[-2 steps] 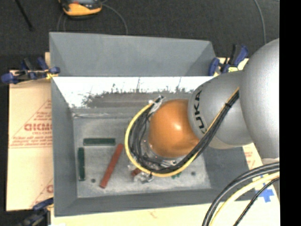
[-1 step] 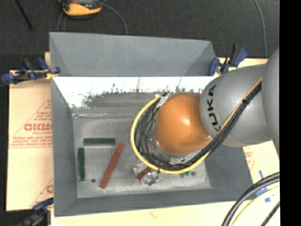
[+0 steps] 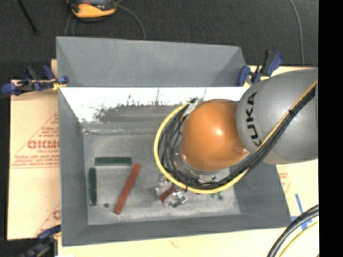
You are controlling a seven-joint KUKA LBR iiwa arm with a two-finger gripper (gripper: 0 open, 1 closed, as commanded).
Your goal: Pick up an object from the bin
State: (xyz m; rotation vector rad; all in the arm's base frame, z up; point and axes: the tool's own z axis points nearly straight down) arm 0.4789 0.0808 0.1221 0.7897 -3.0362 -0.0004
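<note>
My gripper (image 3: 172,194) pokes out from under the arm's orange cover, low over the bin floor near the front middle. A small reddish-brown bit (image 3: 164,196) lies right at its tip; whether it is held I cannot tell. A long red-brown stick (image 3: 127,188) lies slanted on the floor a short way to the gripper's left. A small green piece (image 3: 217,196) lies just to the gripper's right, partly hidden under the cables.
Two dark green bars lie at the bin's left: one flat along the floor (image 3: 113,161), one lengthwise by the left wall (image 3: 92,186). The arm and its cable loop cover the right half of the bin.
</note>
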